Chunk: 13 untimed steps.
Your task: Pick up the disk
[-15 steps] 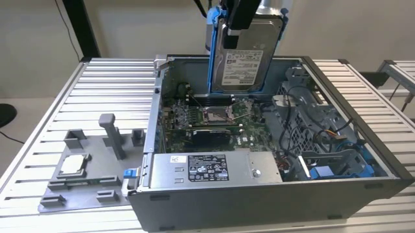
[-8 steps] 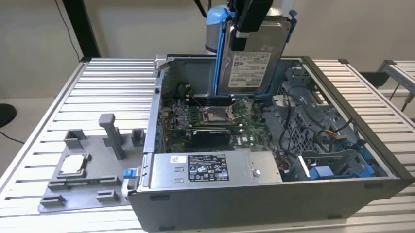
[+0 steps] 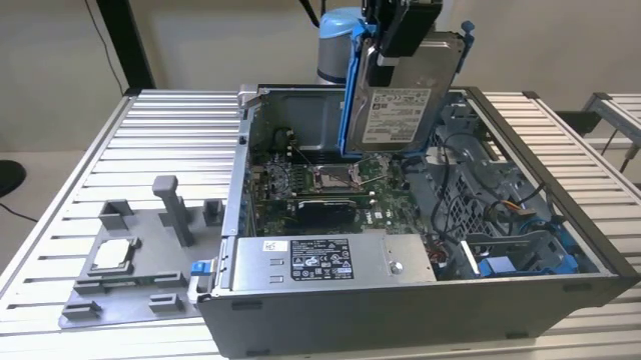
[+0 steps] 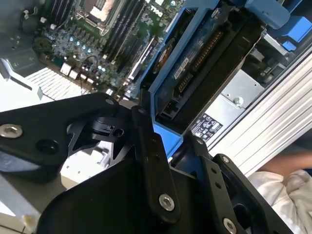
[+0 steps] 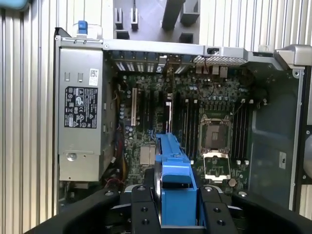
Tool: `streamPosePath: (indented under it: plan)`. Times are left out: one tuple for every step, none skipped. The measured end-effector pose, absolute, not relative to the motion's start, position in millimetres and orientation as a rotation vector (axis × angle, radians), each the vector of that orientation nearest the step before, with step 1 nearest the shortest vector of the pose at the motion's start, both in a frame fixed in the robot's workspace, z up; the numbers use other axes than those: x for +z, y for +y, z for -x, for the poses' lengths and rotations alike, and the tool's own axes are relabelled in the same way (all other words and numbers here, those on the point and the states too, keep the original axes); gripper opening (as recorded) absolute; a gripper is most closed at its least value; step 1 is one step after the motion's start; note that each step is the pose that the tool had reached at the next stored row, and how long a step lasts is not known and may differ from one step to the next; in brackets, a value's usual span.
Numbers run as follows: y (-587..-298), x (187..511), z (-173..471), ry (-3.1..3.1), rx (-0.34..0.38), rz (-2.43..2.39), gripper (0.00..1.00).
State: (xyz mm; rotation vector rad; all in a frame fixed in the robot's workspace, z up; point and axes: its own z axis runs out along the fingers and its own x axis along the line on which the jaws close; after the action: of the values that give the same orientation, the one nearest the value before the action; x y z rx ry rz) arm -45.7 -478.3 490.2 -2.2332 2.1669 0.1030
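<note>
The disk [image 3: 403,105], a silver hard drive with a white label and blue carrier rails, hangs upright in the air over the back of the open computer case [image 3: 561,289]. My gripper [image 3: 386,66] is shut on its upper end. In the first wrist view the blue rail of the disk [image 5: 174,178] stands edge-on between the black fingers [image 5: 141,210], high above the motherboard [image 5: 185,112]. The second wrist view has the disk's dark circuit side [image 4: 207,61] in its blue frame, with my gripper [image 4: 170,139] clamped on its near end.
Inside the case lie the grey power supply box [image 3: 320,259] with a black-and-white label, the processor socket [image 3: 331,177] and blue drive bays [image 3: 516,259]. A grey fixture plate [image 3: 130,285] with a small silver chip [image 3: 112,253] sits on the slatted table [image 3: 170,142]. A person's sleeve [image 4: 287,183] shows nearby.
</note>
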Motion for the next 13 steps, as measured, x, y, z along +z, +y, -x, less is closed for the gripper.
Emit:
streamPosePath:
  plan:
    - [-481,490,45,2.167,0.103,2.233,0.00]
    - [-482,490,44,2.167,0.103,2.233,0.00]
    - [-484,490,43,2.167,0.103,2.233,0.00]
    - [-486,490,42,2.167,0.103,2.233,0.00]
    - [-488,490,41,2.167,0.103,2.233,0.00]
    - [-490,490,39,2.167,0.103,2.233,0.00]
    - [-493,490,38,2.167,0.103,2.233,0.00]
    - [-494,490,37,2.167,0.103,2.233,0.00]
    - [-497,490,36,2.167,0.103,2.233,0.00]
    - [-498,490,35,2.167,0.103,2.233,0.00]
    - [-500,490,34,2.167,0.103,2.233,0.00]
    - [-503,490,33,2.167,0.103,2.233,0.00]
    - [-505,490,31,2.167,0.103,2.233,0.00]
